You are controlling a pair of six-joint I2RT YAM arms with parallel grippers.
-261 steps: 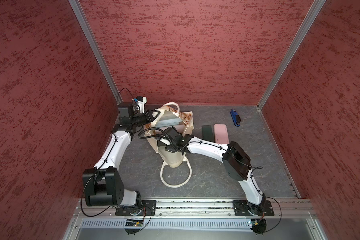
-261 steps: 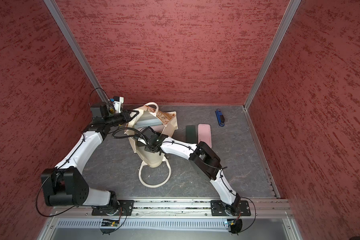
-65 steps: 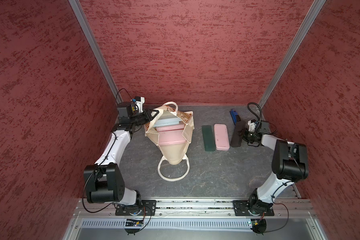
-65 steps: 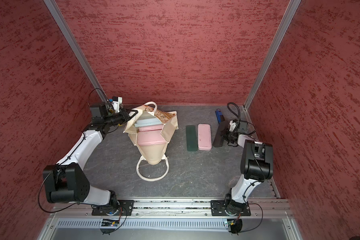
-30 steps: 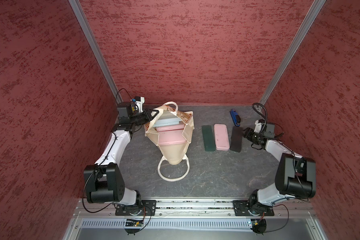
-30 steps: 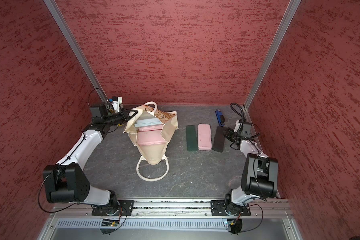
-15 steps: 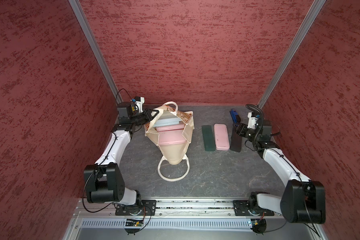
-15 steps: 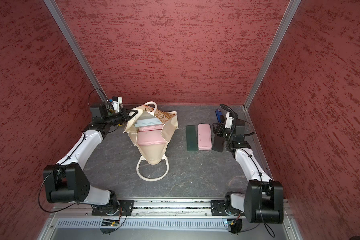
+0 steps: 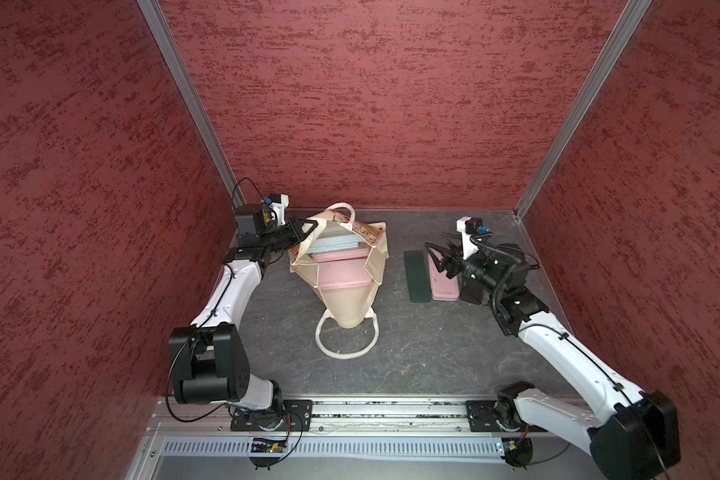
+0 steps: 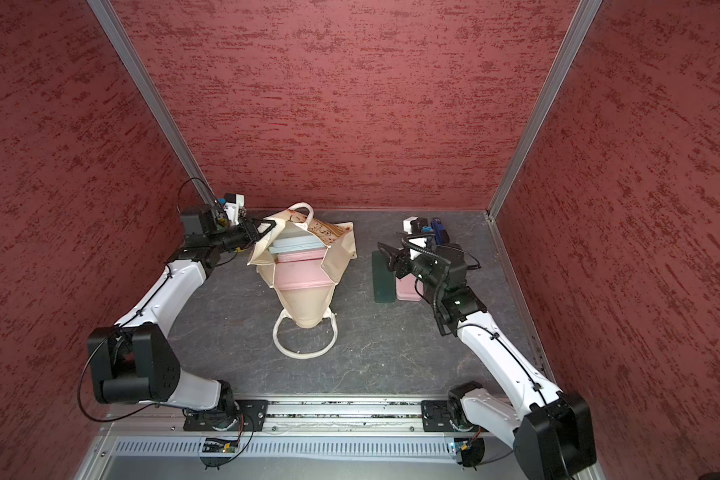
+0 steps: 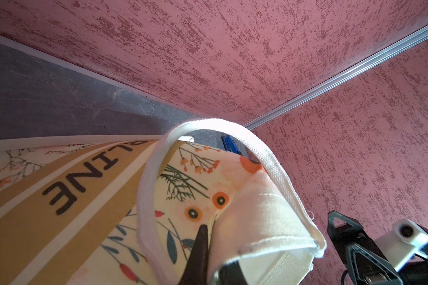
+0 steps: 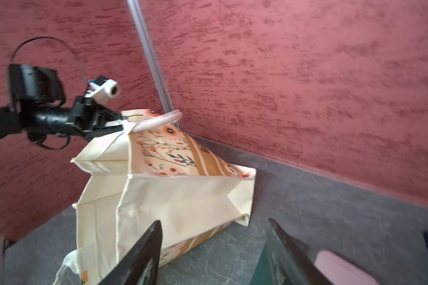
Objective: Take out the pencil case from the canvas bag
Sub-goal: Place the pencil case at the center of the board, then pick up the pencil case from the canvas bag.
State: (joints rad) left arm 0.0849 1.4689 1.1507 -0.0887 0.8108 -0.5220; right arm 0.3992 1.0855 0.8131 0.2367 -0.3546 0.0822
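The bag (image 9: 346, 305) is laid on its side on the counter (image 9: 412, 361) near the rear left corner, with its mouth turned toward the front and spread open. The left rim of the mouth is clamped by the left claw (image 9: 305, 229), which is fully closed on the fabric. Three cases are seen inside the mouth: a blue case (image 9: 334, 243) at the rear, a middle pink case (image 9: 341, 256) and a front pink case (image 9: 341, 280), all contained within the bag. One handle (image 9: 347, 354) is laid in a loop on the counter in front of the bag. The right claw (image 9: 438, 255) is partly open with nothing gripped, above the far ends of the green case (image 9: 417, 282) and loose pink case (image 9: 444, 291). These are laid side by side, right of the bag and apart from it. A black case (image 9: 470, 296) is placed just beside them, largely hidden under the right arm.
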